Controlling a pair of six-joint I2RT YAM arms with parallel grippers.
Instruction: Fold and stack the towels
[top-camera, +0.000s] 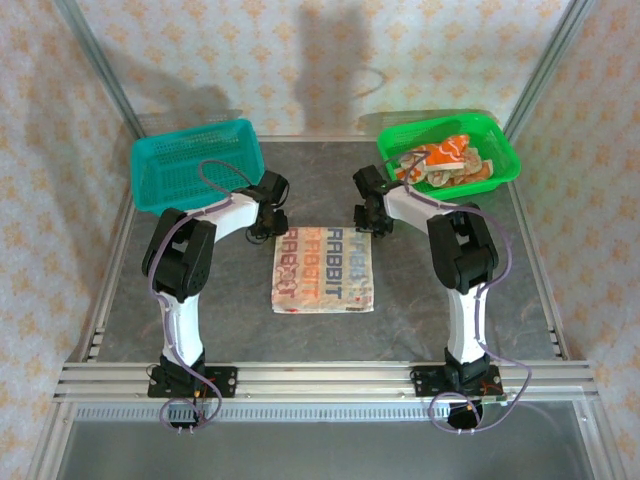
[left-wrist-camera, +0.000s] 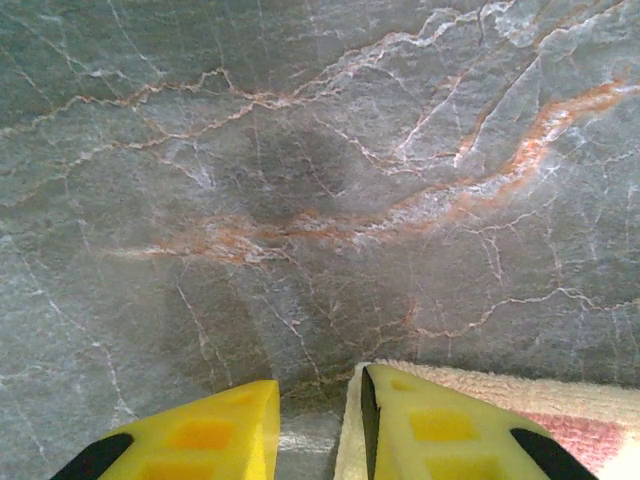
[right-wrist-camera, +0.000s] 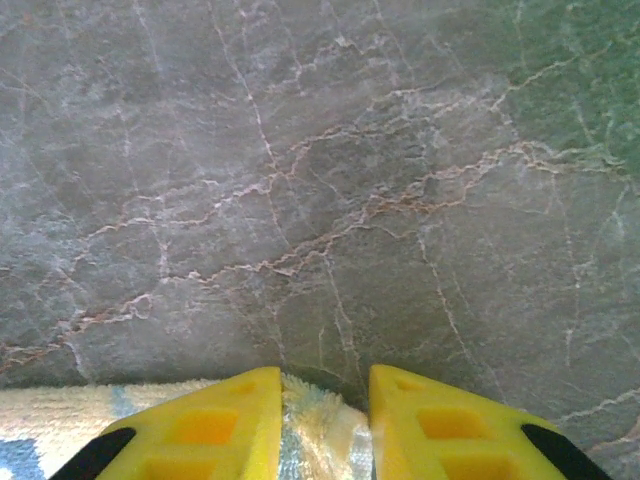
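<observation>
Starting at the left, the teal basket (top-camera: 190, 160) sits at the back corner of the counter (top-camera: 200, 320). Just in front of it my left gripper (left-wrist-camera: 320, 385) hangs over the far left corner of the lettered towel (top-camera: 323, 270), which lies flat mid-counter between the two arms. The gripper is unclenched and holds nothing. In its wrist view the towel's edge lies just inside the finger on the right, and the other finger is over bare stone. The right gripper (right-wrist-camera: 323, 378) mirrors it at the far right corner, likewise parted and empty, with the fluffy edge showing in the gap between its fingers. Further right, the green basket (top-camera: 505, 150) holds the other towels (top-camera: 448, 160) in a heap.

I read the step as taking both far corners and folding the towel towards me. To do it well I'd nudge the left gripper inward first (it sits at the very edge of the cloth). Then I'd descend evenly on both sides, pinch cleanly, and lift together so the fold stays square.

The top view gives me the towel's whole outline and both baskets. The wrist views give what the arms hide from above: where each fingertip sits against the towel's edge.
</observation>
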